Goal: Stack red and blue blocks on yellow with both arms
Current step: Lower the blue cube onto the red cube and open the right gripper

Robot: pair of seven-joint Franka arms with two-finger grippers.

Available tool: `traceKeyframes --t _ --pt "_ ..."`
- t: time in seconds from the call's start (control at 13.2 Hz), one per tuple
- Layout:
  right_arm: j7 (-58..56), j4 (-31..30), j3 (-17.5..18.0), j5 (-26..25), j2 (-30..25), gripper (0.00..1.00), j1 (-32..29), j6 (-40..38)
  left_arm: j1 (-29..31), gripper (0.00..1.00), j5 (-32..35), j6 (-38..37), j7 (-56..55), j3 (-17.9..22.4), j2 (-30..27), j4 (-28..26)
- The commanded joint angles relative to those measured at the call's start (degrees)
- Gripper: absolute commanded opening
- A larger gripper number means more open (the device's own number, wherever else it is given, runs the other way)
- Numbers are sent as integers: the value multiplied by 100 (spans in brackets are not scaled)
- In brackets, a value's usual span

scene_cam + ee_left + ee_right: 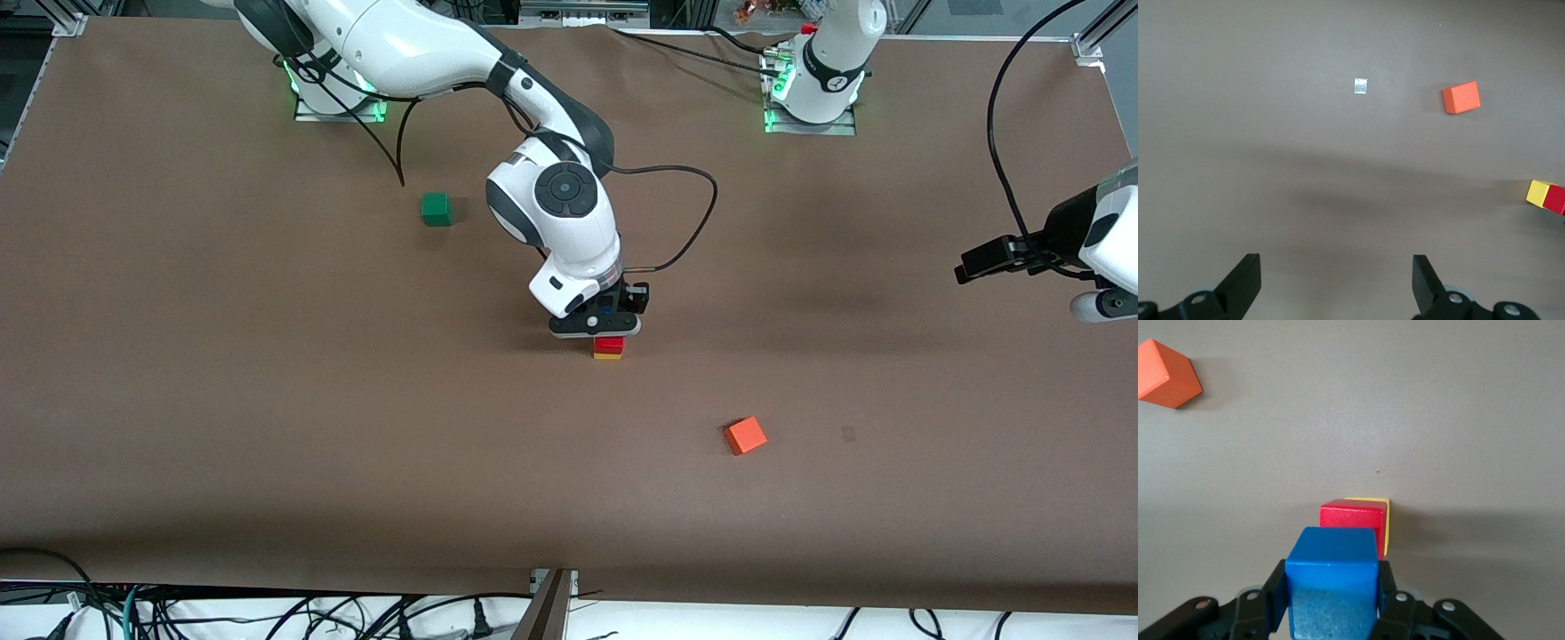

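Nearest the front camera lies the orange-red cube (745,436), loose on the table (267,427), at about four o'clock from the stack and well apart from it. At the table's middle the yellow cube (608,356) rests on the surface with the red block (608,344) on top of it; in the right wrist view the red sits slightly off square, a strip of yellow showing along one side. The right gripper (594,324) hangs directly over this pair, its fingers clamped on the blue block (1331,577), not yet set down. Risk: the blue block appears offset from the red top, so releasing off-centre, or pressing down on it, could tip or push the stack over. Farther off, at ten o'clock, stands the green cube (436,209). The left gripper (1337,283) waits over bare table toward its own end, jaws spread wide and empty.
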Motion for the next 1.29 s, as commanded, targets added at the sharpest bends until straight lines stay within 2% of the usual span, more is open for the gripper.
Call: traceKeyframes --t 0.0,0.15,0.76,1.06,1.21 --pt "-92 209 -21 -95 84 46 51 -132 11 100 -81 57 42 20 -57 -64" --pt "-92 209 -21 -95 84 47 51 -132 11 100 -90 57 42 20 -57 -64" --pt "-92 209 -29 -95 84 81 51 -124 2 100 -98 66 42 20 -57 -55" --pt "-101 226 -21 -60 23 82 -36 -272 -7 100 -72 66 42 20 -57 -55" --pt "-162 244 23 1 -125 88 -211 -527 -7 100 -63 66 42 20 -57 -55"
